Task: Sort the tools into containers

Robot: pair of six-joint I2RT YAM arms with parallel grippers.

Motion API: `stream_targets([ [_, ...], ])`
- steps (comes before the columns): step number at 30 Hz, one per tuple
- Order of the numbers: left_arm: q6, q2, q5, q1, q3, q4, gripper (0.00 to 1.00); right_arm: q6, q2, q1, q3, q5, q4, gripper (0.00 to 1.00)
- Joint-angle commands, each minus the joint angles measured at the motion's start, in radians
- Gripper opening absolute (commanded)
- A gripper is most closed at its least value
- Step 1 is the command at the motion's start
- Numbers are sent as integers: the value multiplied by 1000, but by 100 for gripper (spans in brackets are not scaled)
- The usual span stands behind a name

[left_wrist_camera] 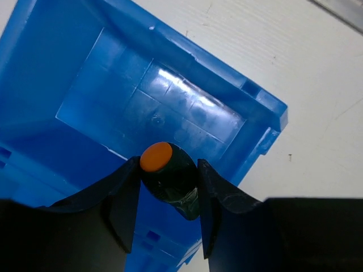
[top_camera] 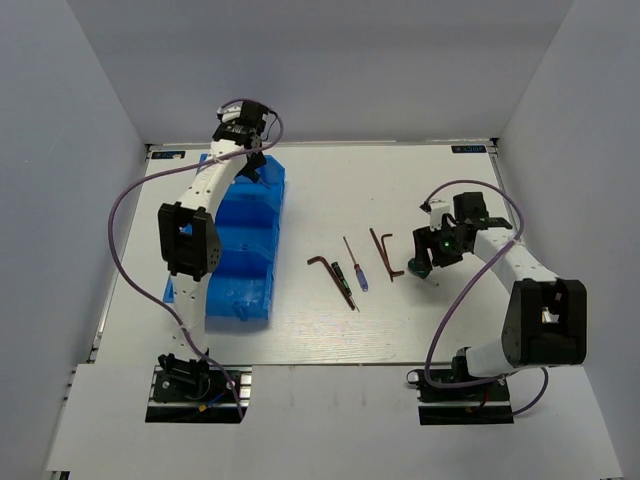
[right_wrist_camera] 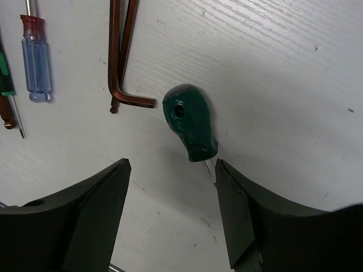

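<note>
Screwdriver (left_wrist_camera: 172, 184) held over bin (left_wrist_camera: 85, 85)
Only left wrist view showed left gripper (left_wrist_camera: 168, 170) clamping its orange-capped handle; right gripper (right_wrist_camera: 170, 170) hung spread above green screwdriver (right_wrist_camera: 187, 122).

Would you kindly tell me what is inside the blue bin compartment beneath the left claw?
The compartment shows only bare blue floor; the left claw and its orange-capped tool hide the near edge.

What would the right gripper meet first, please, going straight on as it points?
The right gripper would probably meet the green screwdriver just ahead of its open jaws, then the table; depth is unclear.
</note>
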Motion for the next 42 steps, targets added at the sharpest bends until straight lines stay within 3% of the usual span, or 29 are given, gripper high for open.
stream_targets([
  [1, 8, 20, 13, 28, 83, -14, 42, -66, 16, 8, 44, 9, -13, 68],
  [5, 8, 11, 34, 48, 107, -14, 53, -97, 57, 24, 44, 61, -5, 68],
  [6, 18, -2, 34, 48, 76, -5, 62, -106, 68, 25, 39, 69, 24, 68],
  [9, 31, -59, 65, 48, 19, 23, 70, -137, 112, 43, 34, 82, 50, 68],
  [16, 92, -197, 111, 48, -153, 89, 76, -140, 210, 70, 68, 144, 99, 64],
  [19, 119, -269, 178, 48, -197, 141, 62, -150, 247, 74, 90, 151, 96, 58],
  [20, 120, -291, 204, 48, -215, 159, 38, -153, 263, 77, 91, 153, 93, 42],
  [22, 156, -372, 287, 48, -293, 219, 10, -157, 273, 77, 107, 179, 90, 18],
  [23, 173, -400, 323, 39, -324, 239, 0, -160, 272, 80, 110, 188, 87, 0],
  [27, 198, -535, 502, 30, -543, 277, 0, -227, 217, 88, 159, 158, 58, 0],
  [28, 198, -562, 533, 30, -592, 302, 3, -244, 212, 91, 203, 60, 41, 0],
  [30, 198, -647, 585, 30, -732, 312, 36, -300, 234, 137, 306, -47, -58, 0],
  [32, 198, -734, 594, 30, -841, 313, 49, -363, 317, 193, 490, -146, -154, 0],
  [36, 219, -902, 590, 11, -965, 348, 58, -350, 483, 315, 763, -275, -137, 0],
  [37, 219, -933, 578, 11, -988, 358, 60, -326, 593, 371, 923, -273, -111, 0],
  [39, 254, -995, 578, 11, -1015, 374, 65, -212, 677, 399, 1116, -311, -82, 0],
  [40, 265, -1059, 578, 11, -1045, 385, 65, -171, 795, 427, 1177, -316, -30, 0],
  [41, 279, -1093, 588, 11, -1065, 421, 68, -49, 827, 433, 1271, -329, 4, 0],
  [42, 293, -1134, 588, 11, -1091, 447, 72, -16, 852, 448, 1332, -332, 135, 0],
])
